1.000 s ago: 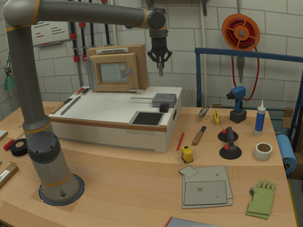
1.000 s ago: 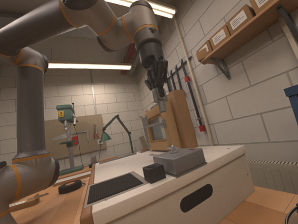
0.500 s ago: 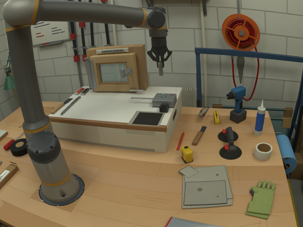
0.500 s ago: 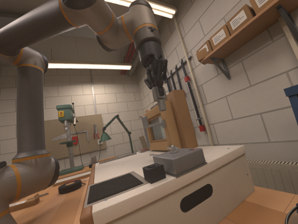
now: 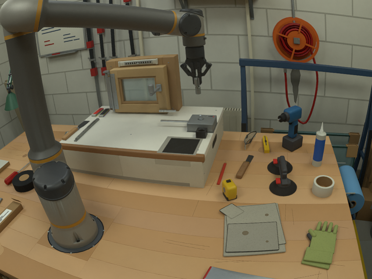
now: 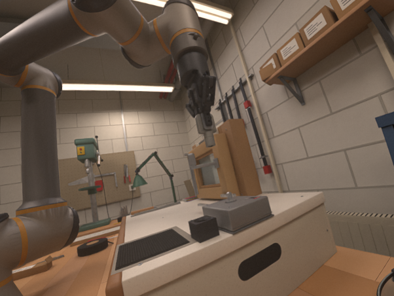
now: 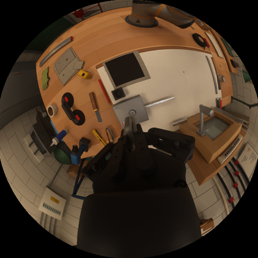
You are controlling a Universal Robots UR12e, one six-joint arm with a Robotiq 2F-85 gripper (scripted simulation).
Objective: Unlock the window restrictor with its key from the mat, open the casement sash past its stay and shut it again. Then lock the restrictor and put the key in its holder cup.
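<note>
The grey key (image 5: 197, 85) (image 6: 207, 132) (image 7: 128, 127) is partly hidden by my fingers, its shaft hanging down below them. I hold it in my closed gripper (image 5: 196, 78) (image 6: 205, 126) (image 7: 131, 134), high above the grey restrictor lock box (image 5: 202, 122) (image 6: 237, 211) (image 7: 130, 111) on the white platform. The restrictor's metal stay (image 5: 174, 121) (image 7: 159, 102) runs from the box toward the wooden casement window (image 5: 143, 85) (image 6: 222, 163) (image 7: 213, 131), whose sash looks slightly out from its frame. The black holder cup (image 5: 201, 132) (image 6: 203, 228) (image 7: 118, 93) stands beside the box, and the black mat (image 5: 181, 145) (image 6: 150, 247) (image 7: 126, 69) lies empty.
The window frame stands just left of my gripper. On the bench right of the platform lie a red pencil (image 5: 221, 173), chisel (image 5: 244, 166), tape measure (image 5: 229, 189), suction lifter (image 5: 281, 175), drill (image 5: 291, 128) and sealant tube (image 5: 319, 146). A blue rail (image 5: 303, 66) runs behind.
</note>
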